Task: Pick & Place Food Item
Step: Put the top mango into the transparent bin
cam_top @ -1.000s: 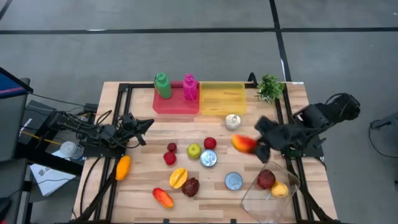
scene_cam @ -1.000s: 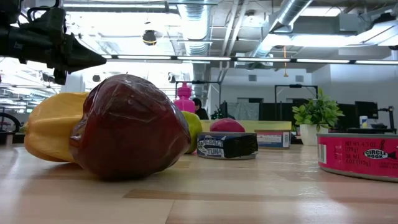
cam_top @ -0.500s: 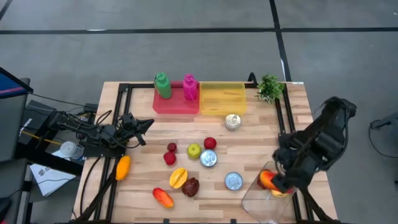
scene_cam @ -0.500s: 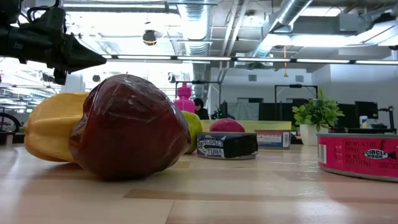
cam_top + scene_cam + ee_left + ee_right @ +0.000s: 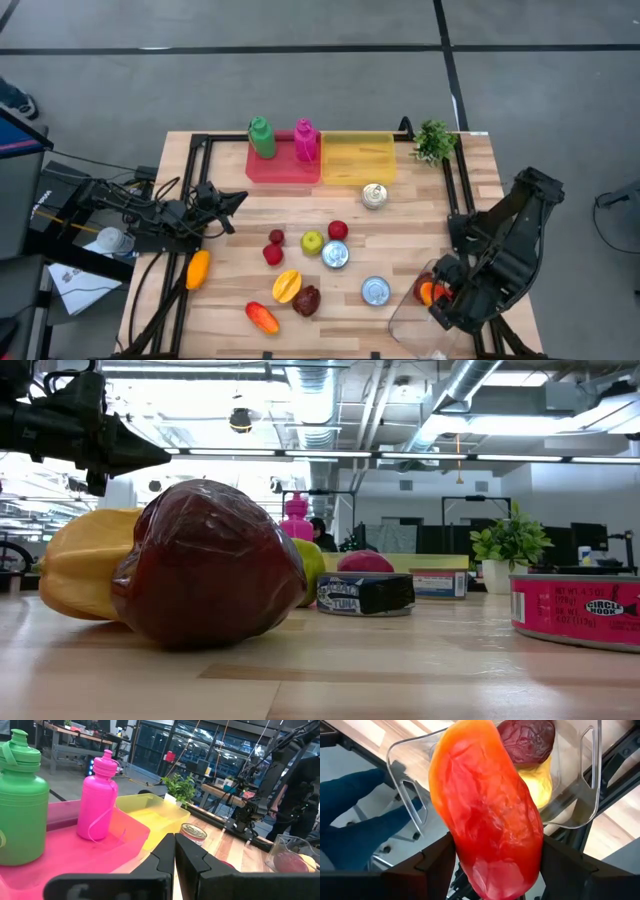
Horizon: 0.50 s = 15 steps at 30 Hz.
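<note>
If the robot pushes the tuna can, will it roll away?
Probably not. The tuna can looks to rest on its flat end, so a sideways push would likely slide it. It looks stiff metal, so it shouldn't squash, and it's probably heavy for its size.

Far edge, left to right — tray (image 5: 282,168) carrying two bottles (image 5: 262,137), bin (image 5: 358,158), plant (image 5: 434,140). Near the bin: a can (image 5: 374,195). Table centre: small fruits (image 5: 312,241) clustered left of a second can (image 5: 335,255); a third can (image 5: 375,291) nearer. Near right corner — container (image 5: 432,318) holding two fruits (image 5: 530,740), right gripper (image 5: 487,870) above it with a mango (image 5: 485,810). Left edge: left gripper (image 5: 232,205), one fruit (image 5: 198,268) near it.
</note>
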Tool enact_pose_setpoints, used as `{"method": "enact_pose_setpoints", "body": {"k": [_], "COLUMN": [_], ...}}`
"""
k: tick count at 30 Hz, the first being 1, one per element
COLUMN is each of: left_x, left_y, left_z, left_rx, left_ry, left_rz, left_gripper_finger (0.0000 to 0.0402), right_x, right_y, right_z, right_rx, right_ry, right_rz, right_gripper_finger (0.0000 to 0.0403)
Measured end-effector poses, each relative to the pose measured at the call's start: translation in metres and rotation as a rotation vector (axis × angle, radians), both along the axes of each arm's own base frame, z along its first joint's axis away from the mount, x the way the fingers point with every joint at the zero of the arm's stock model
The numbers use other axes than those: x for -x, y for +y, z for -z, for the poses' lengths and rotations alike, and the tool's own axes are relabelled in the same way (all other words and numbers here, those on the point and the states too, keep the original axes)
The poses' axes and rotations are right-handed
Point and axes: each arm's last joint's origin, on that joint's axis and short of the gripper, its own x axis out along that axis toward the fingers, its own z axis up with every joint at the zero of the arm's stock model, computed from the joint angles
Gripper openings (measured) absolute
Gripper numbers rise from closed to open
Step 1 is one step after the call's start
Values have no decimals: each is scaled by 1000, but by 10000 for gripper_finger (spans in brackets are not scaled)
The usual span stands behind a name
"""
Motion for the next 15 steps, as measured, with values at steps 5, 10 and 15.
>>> {"method": "enact_pose_setpoints", "body": {"k": [5,10,15], "left_x": [0,0,0], "left_y": [0,0,0], "left_z": [0,0,0], "left_rx": [0,0,0], "left_ry": [0,0,0], "left_rz": [-1,0,0], "left_gripper_finger": [1,1,1], "right_x": [-7,-11,-14], "right_y": [8,12,14], "right_z": [10,13,13], "right_rx": [33,36,32], "right_ry": [19,-10,-65], "right_rz": [0,-4,-7], "right_gripper_finger": [246,246,246]}}
